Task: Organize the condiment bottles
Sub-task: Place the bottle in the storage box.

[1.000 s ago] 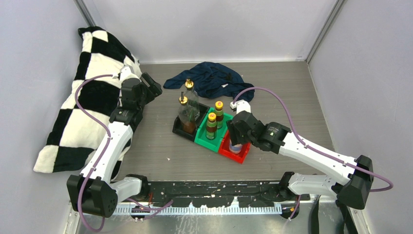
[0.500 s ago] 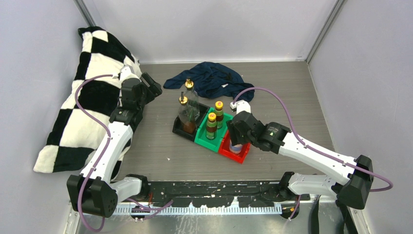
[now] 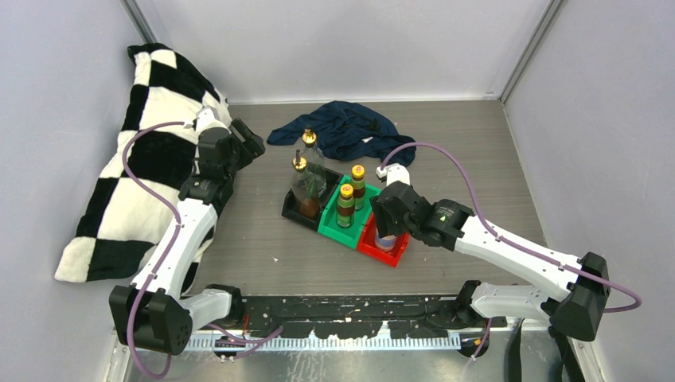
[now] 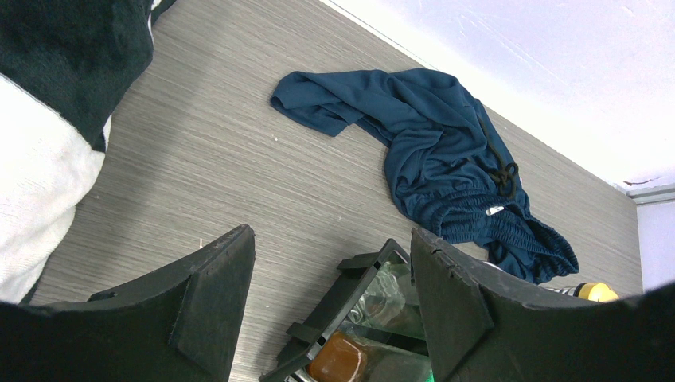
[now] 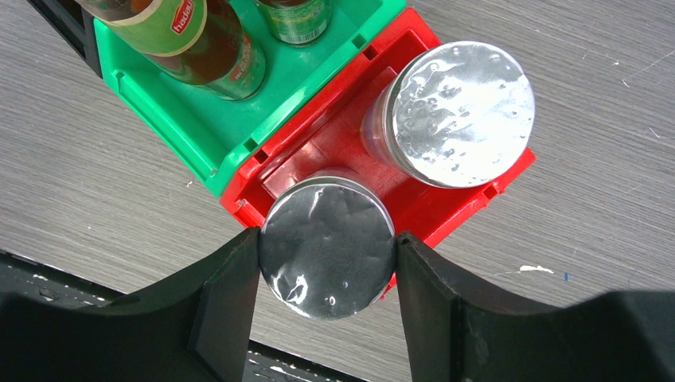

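Jar (image 5: 326, 247) clamped between right fingers (image 5: 223, 306) at red bin (image 5: 338, 131); left fingers (image 4: 199, 298) spread, empty.

- The left arm (image 3: 179, 239) rises from its base at the near left corner and reaches far forward, with the upper link leaning toward the left side.
- Its wrist (image 3: 216, 155) turns toward the right.
- The left gripper (image 4: 330, 233) hangs in the air, its two fingers (image 4: 207, 302) spread wide with nothing between them.
- The right arm (image 3: 517, 247) stretches from its base at the near right corner toward the middle, the forearm low and nearly level.
- The right gripper (image 5: 326, 239) points down at a slant, its fingers (image 5: 227, 302) pressed against either side of a jar (image 5: 326, 263).
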